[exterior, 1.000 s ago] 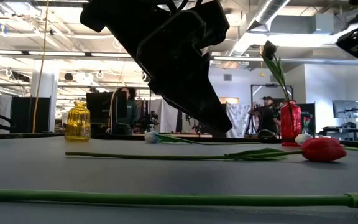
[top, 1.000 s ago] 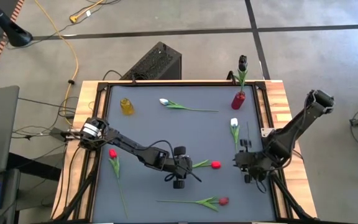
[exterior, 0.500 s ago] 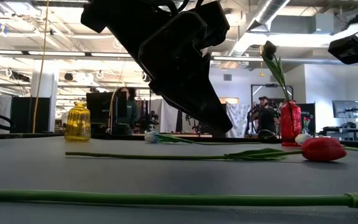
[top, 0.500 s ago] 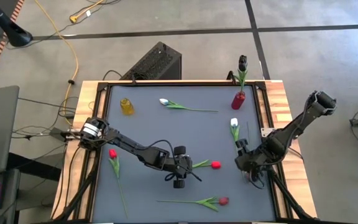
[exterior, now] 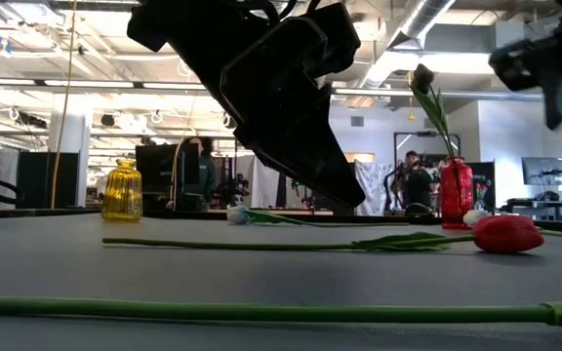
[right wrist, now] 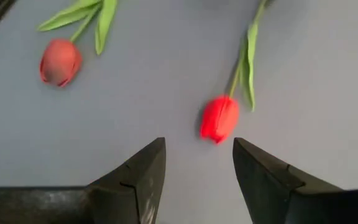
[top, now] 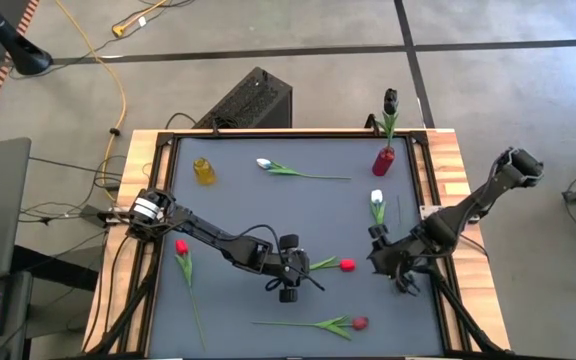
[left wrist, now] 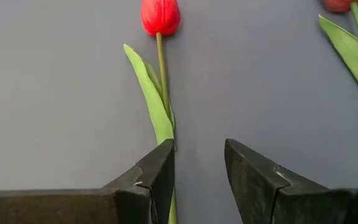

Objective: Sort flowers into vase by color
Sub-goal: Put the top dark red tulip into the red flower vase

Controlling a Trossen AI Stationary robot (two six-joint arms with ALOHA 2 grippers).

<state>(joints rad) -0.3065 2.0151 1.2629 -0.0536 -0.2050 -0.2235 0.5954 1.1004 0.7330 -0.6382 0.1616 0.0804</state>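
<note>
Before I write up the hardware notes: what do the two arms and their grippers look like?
Both arms are dark, nearly black, jointed links. The left arm has a silver metallic collar near its base and loose black cables looping near its wrist. The right arm is plain dark. The left gripper and right gripper each have two matte black, wedge-shaped fingers with angular edges.

Red tulips [top: 347,265] on a grey table [top: 268,210], yellow vase [top: 204,171]
</note>
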